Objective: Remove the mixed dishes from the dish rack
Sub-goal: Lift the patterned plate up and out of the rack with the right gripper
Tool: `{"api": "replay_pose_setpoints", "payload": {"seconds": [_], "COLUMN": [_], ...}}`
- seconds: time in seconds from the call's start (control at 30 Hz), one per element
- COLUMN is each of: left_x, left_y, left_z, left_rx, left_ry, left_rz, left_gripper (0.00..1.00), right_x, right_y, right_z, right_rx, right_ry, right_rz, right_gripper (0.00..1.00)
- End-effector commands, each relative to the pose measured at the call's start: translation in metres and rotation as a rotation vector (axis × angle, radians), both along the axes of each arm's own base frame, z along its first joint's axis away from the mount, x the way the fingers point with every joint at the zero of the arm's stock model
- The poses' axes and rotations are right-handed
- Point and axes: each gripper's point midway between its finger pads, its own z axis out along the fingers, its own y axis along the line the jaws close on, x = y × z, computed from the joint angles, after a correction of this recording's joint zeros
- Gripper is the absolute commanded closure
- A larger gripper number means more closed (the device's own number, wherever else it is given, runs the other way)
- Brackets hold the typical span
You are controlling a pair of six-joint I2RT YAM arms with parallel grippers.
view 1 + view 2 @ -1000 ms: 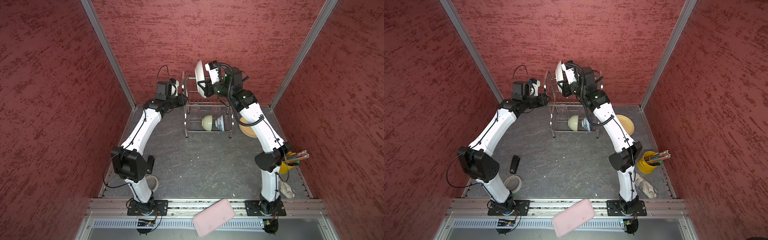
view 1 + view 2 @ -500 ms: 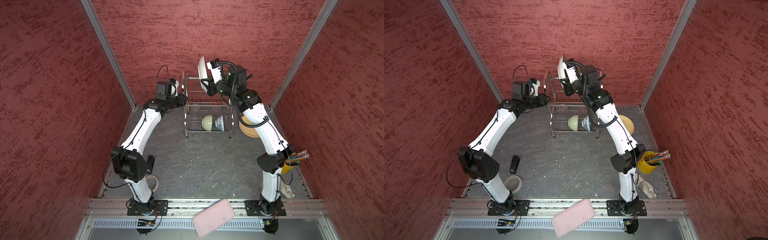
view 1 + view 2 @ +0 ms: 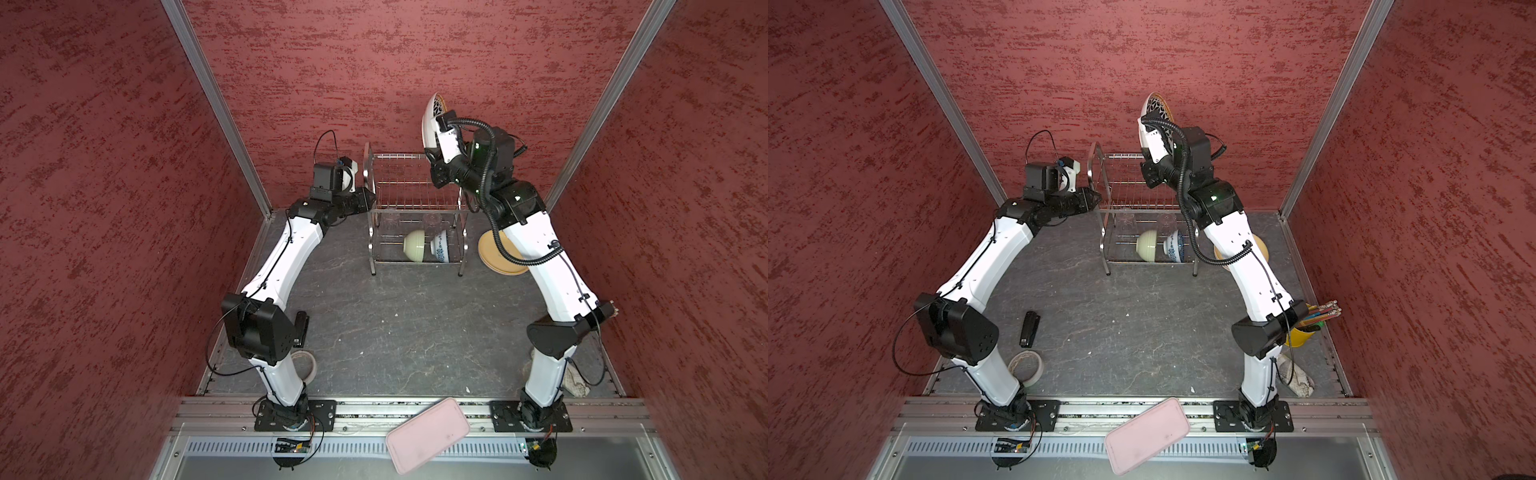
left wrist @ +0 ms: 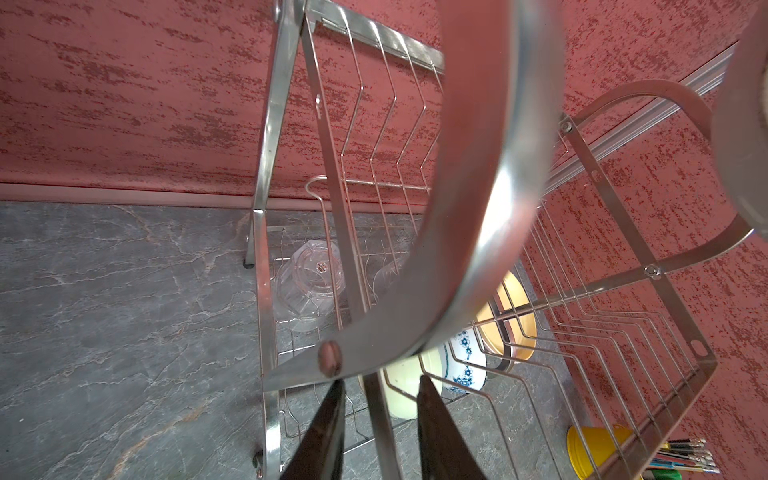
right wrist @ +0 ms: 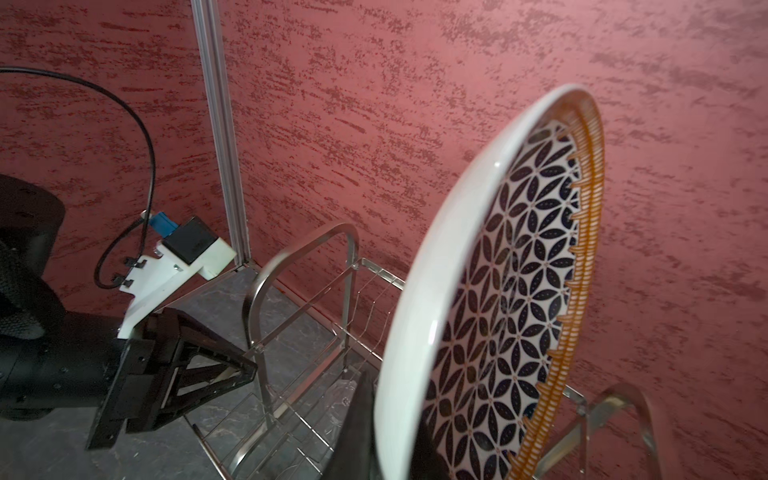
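The dish rack point(image 3: 415, 195) point(image 3: 1138, 195) stands at the back of the table, its upper tier bare. My right gripper point(image 3: 430, 150) point(image 5: 390, 419) is shut on the lower rim of the black-and-white plate point(image 3: 433, 114) point(image 3: 1152, 109) point(image 5: 498, 291), held on edge above the rack's right end. My left gripper point(image 3: 368, 197) point(image 4: 380, 382) is part open at the rack's left side frame point(image 4: 478, 249). In the lower tier lie a pale green bowl point(image 3: 415, 246) point(image 4: 405, 390), a blue-floral bowl point(image 3: 441, 248) point(image 4: 467, 365) and two clear cups point(image 4: 309, 286). A yellow-orange plate point(image 3: 494, 253) lies on the table right of the rack, partly behind my right arm.
A pink tray point(image 3: 428, 434) rests askew on the front rail. A yellow cup of sticks point(image 3: 1304, 330) and a crumpled cloth point(image 3: 1296, 378) sit at the right wall. A tape roll point(image 3: 1025, 368) and a small black object point(image 3: 1030, 328) lie front left. Red walls close in on three sides.
My right gripper has carried the black-and-white plate upward and to the right, away from the rack's upper tier. The left arm has stayed where it was.
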Motion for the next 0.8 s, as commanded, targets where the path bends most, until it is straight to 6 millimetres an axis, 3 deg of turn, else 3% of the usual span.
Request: {"api": "replay_pose_setpoints", "payload": {"seconds": [0.0,0.47,0.77], "left_x": [-0.003,-0.002,-0.002], "left_y": [0.018,0.016,0.016], "left_z": [-0.059,-0.062,-0.062], "left_rx": [0.093,0.090,0.089], "left_ry": [0.165,0.171,0.170], "left_rz": [0.044,0.039,0.037], "left_gripper": [0.70,0.70,0.70], "right_x": [-0.020,-0.018,-0.015], "right_y": [-0.034,-0.090,-0.133], "right_z": [0.077,0.095,0.094], "right_rx": [0.016,-0.051,-0.039], "right_ry": [-0.255,-0.325,-0.289], "right_rz": [-0.128,-0.444,-0.623], "right_gripper": [1.00,1.00,1.00]}}
